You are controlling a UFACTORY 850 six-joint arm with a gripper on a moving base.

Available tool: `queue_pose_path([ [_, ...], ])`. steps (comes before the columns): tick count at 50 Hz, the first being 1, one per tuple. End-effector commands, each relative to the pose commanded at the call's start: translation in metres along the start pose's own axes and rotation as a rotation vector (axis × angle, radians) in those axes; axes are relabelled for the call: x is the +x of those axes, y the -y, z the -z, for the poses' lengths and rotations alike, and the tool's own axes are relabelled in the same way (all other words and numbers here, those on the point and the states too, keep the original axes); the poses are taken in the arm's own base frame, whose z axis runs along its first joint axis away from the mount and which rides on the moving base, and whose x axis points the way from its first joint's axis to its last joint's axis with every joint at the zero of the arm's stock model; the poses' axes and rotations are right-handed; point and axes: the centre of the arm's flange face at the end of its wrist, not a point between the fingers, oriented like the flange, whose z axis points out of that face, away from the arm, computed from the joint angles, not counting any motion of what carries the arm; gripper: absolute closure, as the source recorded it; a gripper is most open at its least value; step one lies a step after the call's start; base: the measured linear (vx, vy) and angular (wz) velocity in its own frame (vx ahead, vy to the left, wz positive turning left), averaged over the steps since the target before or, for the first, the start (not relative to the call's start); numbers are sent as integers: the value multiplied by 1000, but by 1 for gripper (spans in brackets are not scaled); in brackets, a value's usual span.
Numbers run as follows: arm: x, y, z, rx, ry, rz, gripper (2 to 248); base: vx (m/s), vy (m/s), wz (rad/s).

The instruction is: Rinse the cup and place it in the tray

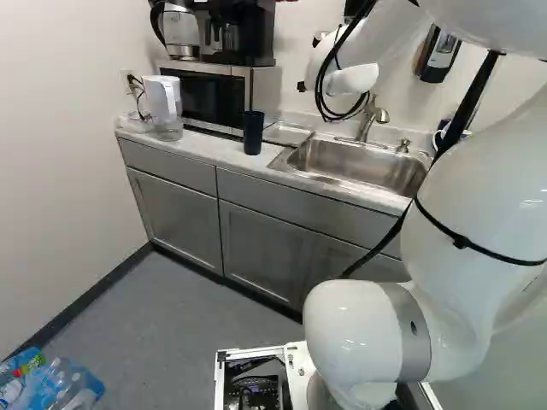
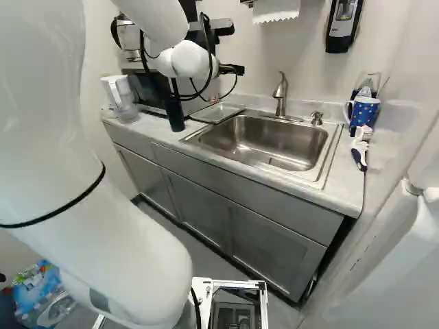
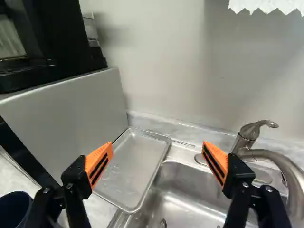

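Over the counter beside the sink [image 2: 274,140], my gripper [image 2: 232,69] stands with its two fingers spread wide, nothing between their orange pads [image 3: 99,164]. Beyond that gap lies the tray [image 3: 135,166], flat against the sink's near-microwave side. The dark cup [image 2: 174,114] stands upright on the counter, on the same side of the sink as the tray; my wrist view catches only part of its rim and inside, while both base views show its tall body. The right base view gives me the dotted mug [image 2: 363,112] at the sink's other end plainly, and a white-and-blue brush [image 2: 359,151] in front of it; in the left base view my arm and cable cover most of that corner. Left of the sink in the left base view are a microwave [image 1: 209,96], with a glass kettle [image 1: 181,32] above, and a white pitcher [image 1: 162,101]. The pale, mottled counter [image 1: 205,147] tops flat grey cabinets [image 1: 175,218]. The sink is brushed steel with rounded corners, its faucet [image 2: 280,96] curved; the tray is thin metal with a raised rim.
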Motion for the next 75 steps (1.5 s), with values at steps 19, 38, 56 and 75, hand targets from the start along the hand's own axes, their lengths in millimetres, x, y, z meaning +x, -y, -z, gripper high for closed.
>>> queue_pose_path([
  [19, 0, 0, 0, -1, 0, 0, 3, 0, 0, 0],
  [38, 3, -15, -15, -28, 0, -6, 3, 0, 0, 0],
  [56, 6, -36, -32, -63, -1, -13, 3, 0, 0, 0],
  [75, 8, -59, -42, -102, -2, -20, 3, 0, 0, 0],
])
